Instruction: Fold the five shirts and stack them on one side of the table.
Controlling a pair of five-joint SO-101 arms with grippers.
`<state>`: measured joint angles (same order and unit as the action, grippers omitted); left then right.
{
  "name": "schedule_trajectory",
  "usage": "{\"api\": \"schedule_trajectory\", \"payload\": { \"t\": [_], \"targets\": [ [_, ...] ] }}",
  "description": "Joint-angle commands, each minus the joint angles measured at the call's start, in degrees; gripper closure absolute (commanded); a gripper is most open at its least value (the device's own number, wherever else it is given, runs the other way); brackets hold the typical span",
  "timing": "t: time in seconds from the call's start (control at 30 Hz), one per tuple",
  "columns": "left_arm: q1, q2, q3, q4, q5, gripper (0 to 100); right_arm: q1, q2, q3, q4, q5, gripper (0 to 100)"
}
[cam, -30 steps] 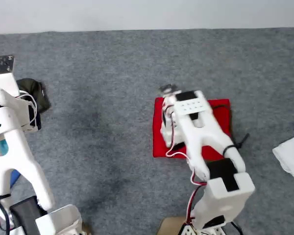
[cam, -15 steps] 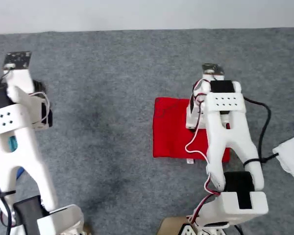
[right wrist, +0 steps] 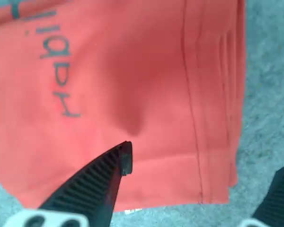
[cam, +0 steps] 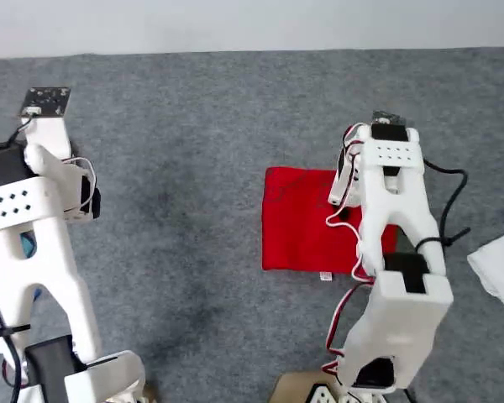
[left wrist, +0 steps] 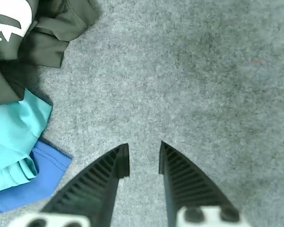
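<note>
- A loose heap sits at the 9 o'clock edge of the grey counter [cam: 193, 126]: a dark shirt [left wrist: 47, 28], a teal shirt [left wrist: 16, 137] and a blue shirt [left wrist: 23, 189], overlapping and crumpled. They look light, limp and easy to snag. Each is probably best pinched at a free hem or shoulder seam, so that only one layer comes away.
- The left arm [cam: 34, 252] stands tall over that edge with its wrist pointed down. The left end effector [left wrist: 143, 158] hangs above bare counter just beside the heap, its fingers a narrow gap apart and holding nothing.
- The red shirt [cam: 298, 222] lies flat as a neat rectangle at about 3 o'clock from the counter's middle. Stacked layers show along one side in the right wrist view. It is soft cloth that will sag and may unfold if lifted by one corner, so a grip across that layered edge seems safest.
- The right arm [cam: 395, 218] reaches out toward 12 o'clock over the shirt's right part. The right end effector [right wrist: 203, 170] is spread wide and empty, above the shirt's layered edge.
- A white shirt [cam: 500, 269] shows at the 4 o'clock edge, well apart from the red one.
</note>
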<state>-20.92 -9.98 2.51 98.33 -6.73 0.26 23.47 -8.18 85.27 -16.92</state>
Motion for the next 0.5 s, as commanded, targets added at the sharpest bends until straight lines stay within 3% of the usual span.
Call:
{"api": "schedule_trajectory", "payload": {
  "t": [0.0, 0.47],
  "targets": [
    [0.44, -2.29, -0.48, 0.44, -0.09, 89, -0.48, 1.71, -3.96, 0.4, -0.26, 56.0],
    [0.44, -1.85, -0.48, 0.18, -0.09, 89, -1.54, 13.93, -4.57, -2.15, -0.26, 59.1]
  ]
}}
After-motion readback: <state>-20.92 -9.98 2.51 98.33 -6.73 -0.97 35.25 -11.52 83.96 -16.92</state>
